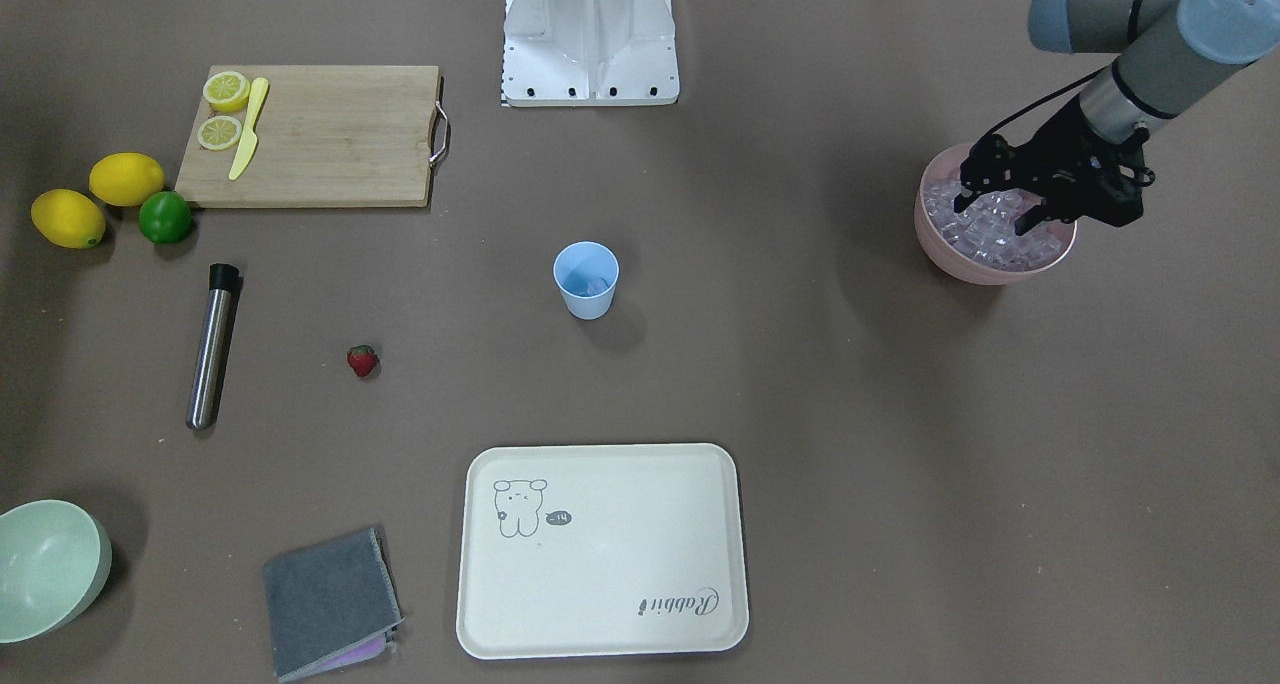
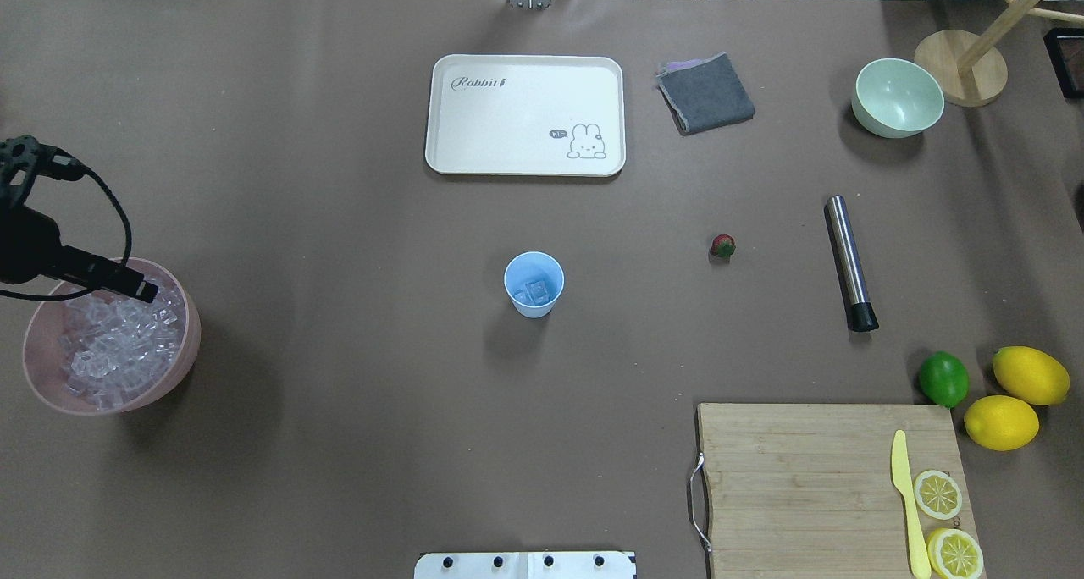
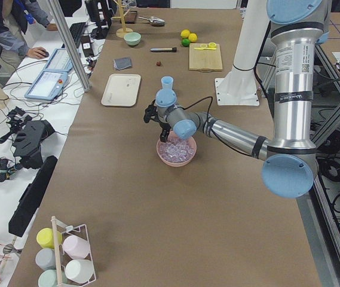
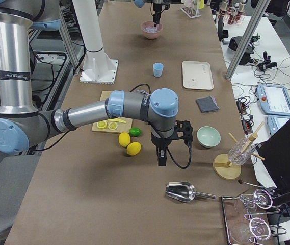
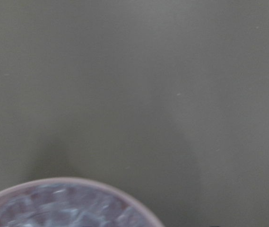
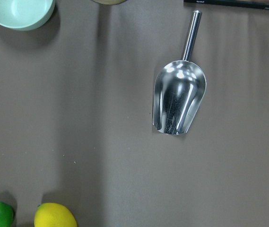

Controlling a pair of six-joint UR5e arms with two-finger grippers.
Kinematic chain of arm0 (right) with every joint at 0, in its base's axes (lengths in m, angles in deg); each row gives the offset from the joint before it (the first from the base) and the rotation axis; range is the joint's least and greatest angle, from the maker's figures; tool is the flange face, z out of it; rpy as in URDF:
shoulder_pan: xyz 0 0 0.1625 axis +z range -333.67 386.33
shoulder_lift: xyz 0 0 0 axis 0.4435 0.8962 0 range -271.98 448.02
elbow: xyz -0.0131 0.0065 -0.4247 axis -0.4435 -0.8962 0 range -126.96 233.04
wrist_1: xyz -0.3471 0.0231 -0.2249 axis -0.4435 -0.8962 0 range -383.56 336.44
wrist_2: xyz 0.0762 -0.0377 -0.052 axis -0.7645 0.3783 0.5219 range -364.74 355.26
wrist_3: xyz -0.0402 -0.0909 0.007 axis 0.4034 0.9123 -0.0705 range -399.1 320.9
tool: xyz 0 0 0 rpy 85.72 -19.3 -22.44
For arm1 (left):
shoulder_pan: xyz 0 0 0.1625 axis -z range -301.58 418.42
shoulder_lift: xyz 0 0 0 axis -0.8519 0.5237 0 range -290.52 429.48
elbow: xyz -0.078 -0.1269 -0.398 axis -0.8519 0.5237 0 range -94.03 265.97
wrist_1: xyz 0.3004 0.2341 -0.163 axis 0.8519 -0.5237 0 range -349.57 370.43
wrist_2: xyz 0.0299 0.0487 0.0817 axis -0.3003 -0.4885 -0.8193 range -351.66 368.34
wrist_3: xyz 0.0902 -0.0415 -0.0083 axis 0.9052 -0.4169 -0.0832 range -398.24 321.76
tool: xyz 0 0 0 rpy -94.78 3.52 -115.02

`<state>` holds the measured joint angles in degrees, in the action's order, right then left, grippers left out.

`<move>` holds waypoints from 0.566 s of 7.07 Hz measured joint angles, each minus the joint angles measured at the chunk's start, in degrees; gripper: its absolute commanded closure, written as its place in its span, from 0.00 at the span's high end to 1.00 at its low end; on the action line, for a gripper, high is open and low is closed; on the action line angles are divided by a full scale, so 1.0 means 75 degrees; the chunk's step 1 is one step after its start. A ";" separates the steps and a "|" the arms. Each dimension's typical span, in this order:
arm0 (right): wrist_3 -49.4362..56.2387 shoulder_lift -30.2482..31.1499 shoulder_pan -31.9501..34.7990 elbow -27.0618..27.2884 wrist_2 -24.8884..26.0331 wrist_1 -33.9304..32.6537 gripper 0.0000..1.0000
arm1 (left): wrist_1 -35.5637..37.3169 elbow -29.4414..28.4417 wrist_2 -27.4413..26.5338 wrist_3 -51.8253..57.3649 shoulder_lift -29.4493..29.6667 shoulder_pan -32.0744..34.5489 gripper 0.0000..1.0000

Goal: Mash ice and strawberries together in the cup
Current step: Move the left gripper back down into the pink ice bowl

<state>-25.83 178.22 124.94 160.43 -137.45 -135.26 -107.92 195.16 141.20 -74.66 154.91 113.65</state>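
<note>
The left jaws stand spread over the pink bowl (image 1: 947, 256) at the end of the desk (image 1: 800, 414). Their fingertips (image 1: 1030, 221) hover above the ice (image 1: 985, 239) heaped in it, and no cube is held between them. The cup (image 1: 586, 279) stands upright mid-desk, well apart from the bowl, with some ice at its bottom. The strawberry (image 1: 362, 361) lies alone on the desk between the cup and the steel muddler (image 1: 212, 349). The right jaws hang near the lemons (image 4: 133, 148), above a metal scoop (image 6: 179, 97). Only the side view shows them, so I cannot tell whether they are spread or pressed together.
</note>
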 measured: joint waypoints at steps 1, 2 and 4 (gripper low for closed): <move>0.0000 -0.0014 0.0000 0.0004 0.0000 0.0000 1.00 | -0.0159 -0.0024 0.0046 0.0239 -0.0321 0.0145 0.86; 0.0000 -0.0035 0.0000 -0.0001 0.0000 0.0000 1.00 | -0.0367 -0.0073 0.0034 0.0316 -0.0583 0.0201 0.84; 0.0000 -0.0075 0.0000 -0.0018 0.0000 0.0000 1.00 | -0.0789 -0.0237 0.0009 0.0261 -0.0887 0.0224 0.81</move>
<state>-25.83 177.65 124.94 160.30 -137.46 -135.27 -113.83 193.38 141.27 -72.70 148.26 115.32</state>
